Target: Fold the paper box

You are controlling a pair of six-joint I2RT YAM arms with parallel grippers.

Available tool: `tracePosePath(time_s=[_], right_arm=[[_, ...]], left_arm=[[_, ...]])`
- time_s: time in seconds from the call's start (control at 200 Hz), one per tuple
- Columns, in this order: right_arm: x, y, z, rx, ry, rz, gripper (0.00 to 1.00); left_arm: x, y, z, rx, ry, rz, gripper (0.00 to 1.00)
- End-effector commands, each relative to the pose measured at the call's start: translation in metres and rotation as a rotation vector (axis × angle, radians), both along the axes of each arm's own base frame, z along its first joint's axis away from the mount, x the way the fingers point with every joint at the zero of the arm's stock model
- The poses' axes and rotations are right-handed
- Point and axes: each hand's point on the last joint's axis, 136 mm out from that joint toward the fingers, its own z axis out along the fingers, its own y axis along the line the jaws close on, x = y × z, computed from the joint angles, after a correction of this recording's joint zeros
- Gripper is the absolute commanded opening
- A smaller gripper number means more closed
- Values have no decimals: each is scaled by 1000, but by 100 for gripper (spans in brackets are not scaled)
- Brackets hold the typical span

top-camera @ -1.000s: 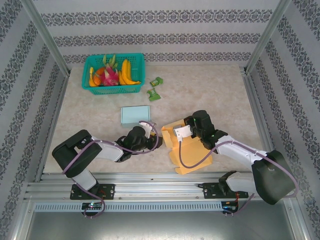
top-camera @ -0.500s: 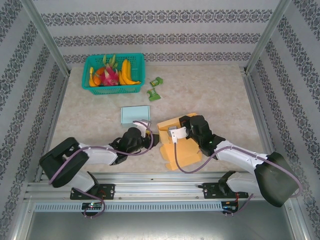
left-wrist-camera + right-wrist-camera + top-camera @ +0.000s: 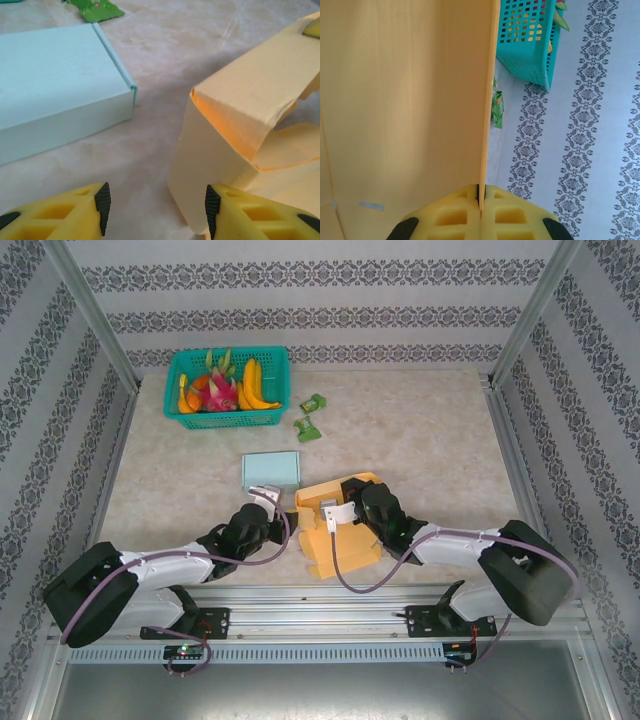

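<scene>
Since a sec ago R gripper point(image 3: 480, 199) has dragged the paper box point(image 3: 340, 545) toward 9 o'clock, and L gripper point(image 3: 157, 214) backed off the same way. R fingers are pinched tight on a thin panel edge of the box. L jaws are apart w/ nothing between; box corner sits just beside its 3 o'clock finger point(image 3: 212, 212). Box is part-folded, at 6 o'clock on the table point(image 3: 430, 430). Pale blue box point(image 3: 270, 470) is near, at its 11 o'clock. Green packets point(image 3: 307, 428) are at 12, and the basket point(image 3: 228, 422) is well apart at 11.
</scene>
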Motion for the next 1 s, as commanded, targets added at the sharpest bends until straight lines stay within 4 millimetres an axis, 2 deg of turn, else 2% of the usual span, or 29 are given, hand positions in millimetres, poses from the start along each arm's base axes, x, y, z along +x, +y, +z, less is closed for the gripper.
tracePosePath(time_s=[0.0,0.18,0.355,0.764,0.799,0.994], right_arm=[[-1,3,5,12,-53,-3,0],[-9,3,-2,-51,-97,16,0],[-9,1,-6,-42,-117,1,0],[-5,2,-12,-25,-116,-21,0],[-9,-4,-22,-43,-100,-20,0],[-11,-4,-20,-31,-102,-17,0]], left_arm=[[-8,-3,-8,24,-7,-50,55],[-14,-6,-3,-12,-24,-88,55],[-16,-8,-2,-18,-20,-97,56],[-9,-19,-4,-86,6,-66,58],[-8,-21,-5,-82,4,-61,58],[-4,-30,-7,-81,0,-56,57]])
